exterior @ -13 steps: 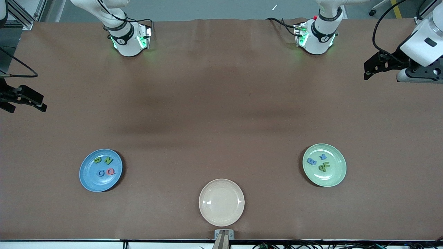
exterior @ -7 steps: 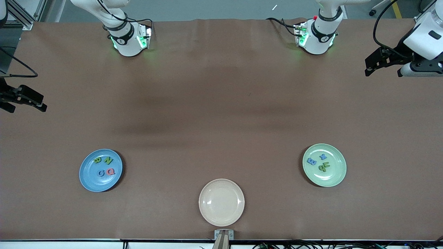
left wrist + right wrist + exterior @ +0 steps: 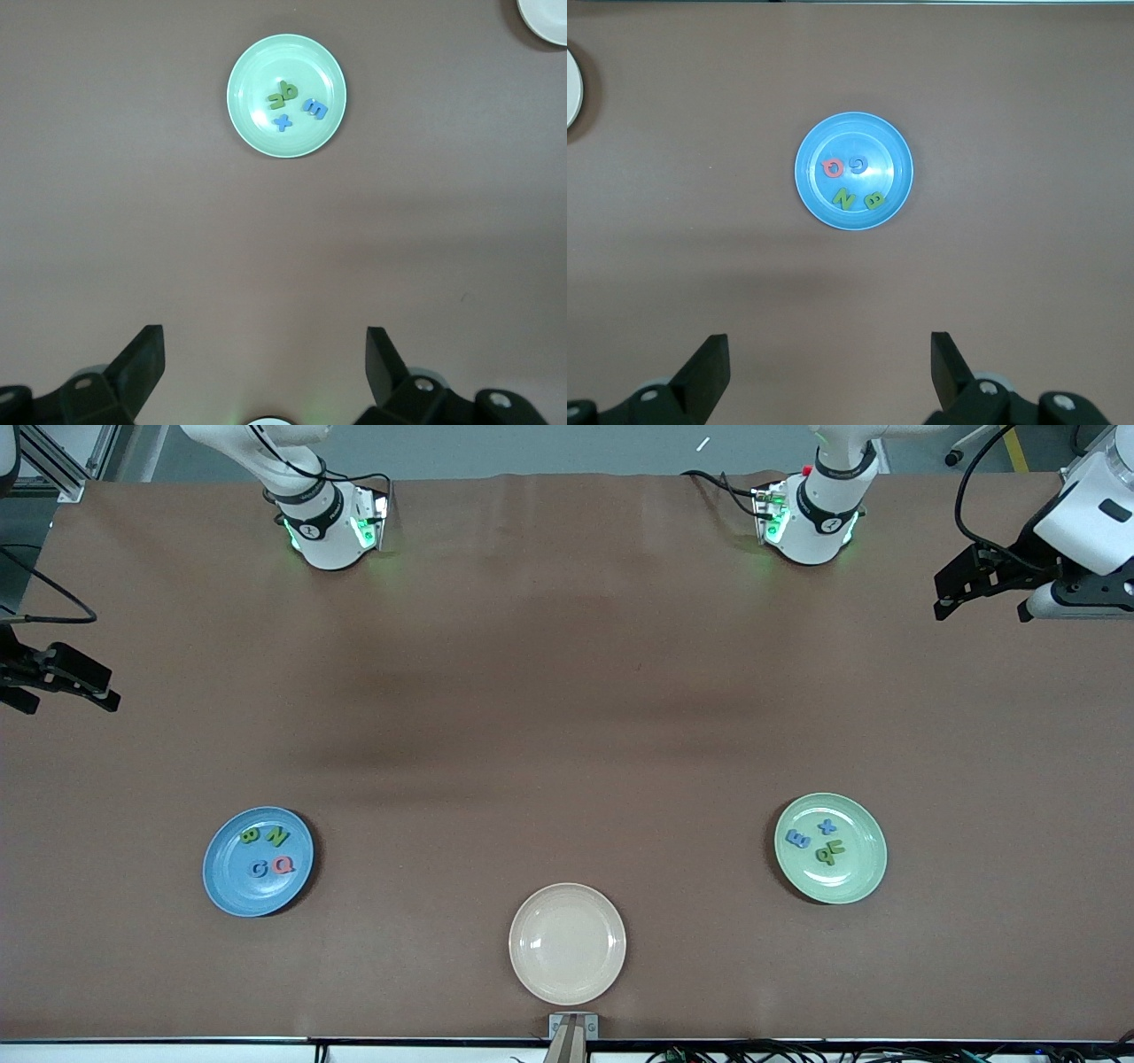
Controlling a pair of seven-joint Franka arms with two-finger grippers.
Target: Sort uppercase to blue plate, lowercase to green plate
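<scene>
On blue plate (image 3: 226,886) uppercase (image 3: 266,850), on green plate (image 3: 855,877) lowercase (image 3: 819,841); both grippers spread, empty.

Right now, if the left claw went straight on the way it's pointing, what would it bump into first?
Probably just the bare table. The left claw is open, empty and up in the air, and its wrist view looks down on brown tabletop between its fingers. The green plate with the small letters lies further along, though depth is hard to judge.
</scene>
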